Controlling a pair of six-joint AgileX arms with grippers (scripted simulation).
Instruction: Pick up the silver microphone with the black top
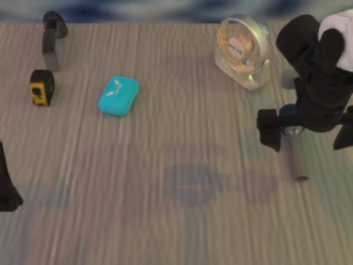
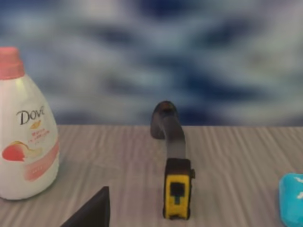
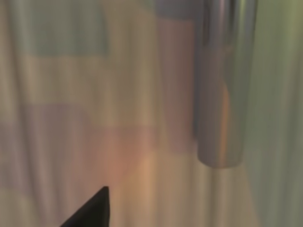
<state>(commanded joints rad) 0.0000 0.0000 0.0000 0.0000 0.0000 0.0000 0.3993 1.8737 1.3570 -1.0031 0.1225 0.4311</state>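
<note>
The silver microphone point(image 1: 298, 161) lies on the table at the right, its slim grey handle pointing toward the front edge. Its black head is hidden under my right arm. My right gripper point(image 1: 306, 143) hovers over the head end, open, its two black fingers standing wide on either side of the handle and not touching it. The right wrist view shows the handle point(image 3: 222, 94) close up and one fingertip point(image 3: 94, 210) beside it. My left gripper point(image 1: 7, 190) is parked at the left edge, open, with one fingertip point(image 2: 94, 210) showing.
A small fan point(image 1: 242, 51) stands at the back, just left of my right arm. A teal box point(image 1: 118, 95), a yellow tape measure point(image 1: 41, 86) and a shorter dark grey microphone point(image 1: 52, 38) are at the back left. A Dove bottle point(image 2: 26, 142) shows in the left wrist view.
</note>
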